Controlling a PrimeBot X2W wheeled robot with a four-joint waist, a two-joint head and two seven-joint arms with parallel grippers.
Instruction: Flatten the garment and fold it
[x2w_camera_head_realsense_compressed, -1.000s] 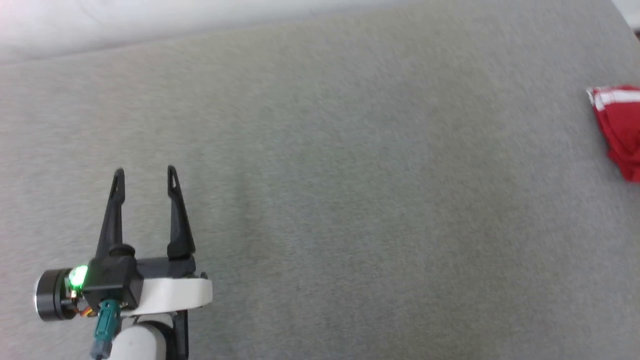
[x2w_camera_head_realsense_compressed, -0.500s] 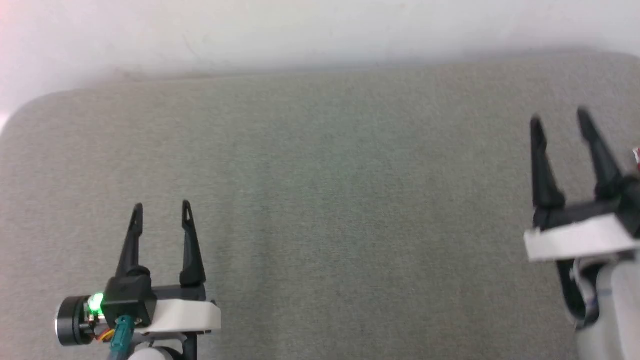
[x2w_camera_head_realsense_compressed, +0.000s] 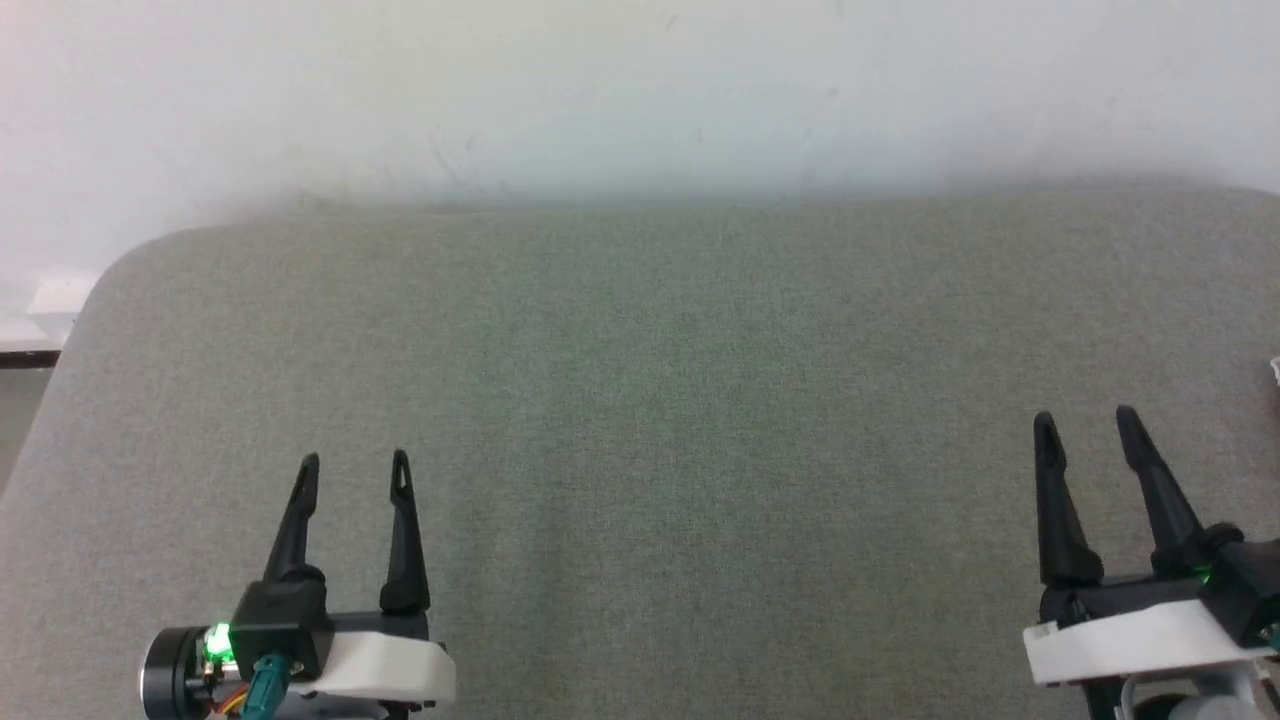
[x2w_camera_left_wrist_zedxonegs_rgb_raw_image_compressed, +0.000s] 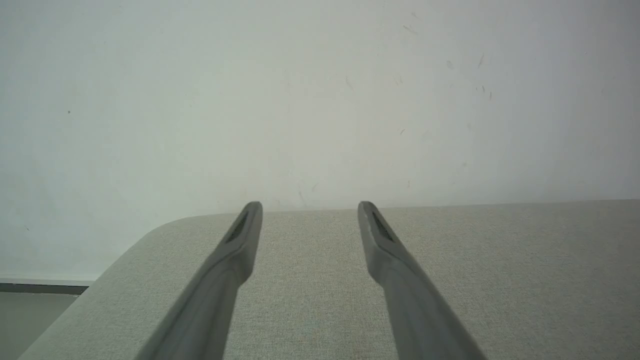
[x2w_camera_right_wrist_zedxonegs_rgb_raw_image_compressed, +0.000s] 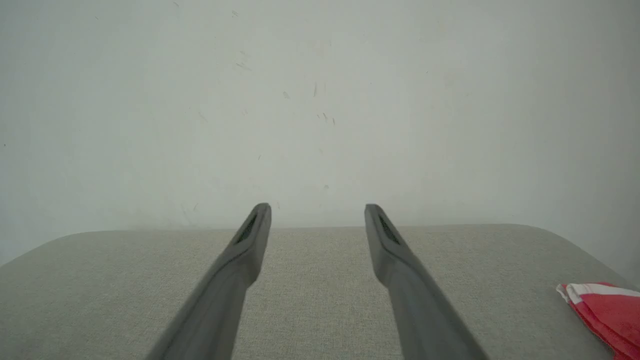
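I noted the head view had shifted. The left gripper (x2w_camera_head_realsense_compressed: 352, 470) and right gripper (x2w_camera_head_realsense_compressed: 1085, 425) stood wide and empty, with the garment (x2w_camera_right_wrist_zedxonegs_rgb_raw_image_compressed: 607, 310) off right, untouched.

I count two claws of my own over one grey tabletop (x2w_camera_head_realsense_compressed: 640, 400): one left claw (x2w_camera_head_realsense_compressed: 355, 462) toward its left edge and one right claw (x2w_camera_head_realsense_compressed: 1084, 418) toward its right edge. Each has two long dark fingers (x2w_camera_head_realsense_compressed: 295, 530), four in all. Each carries one green light (x2w_camera_head_realsense_compressed: 215, 640) at its base, two lights together. One garment (x2w_camera_right_wrist_zedxonegs_rgb_raw_image_compressed: 607, 312), red with a white stripe, lies at the tabletop's right edge. One pale wall (x2w_camera_head_realsense_compressed: 640, 90) rises behind the far edge.
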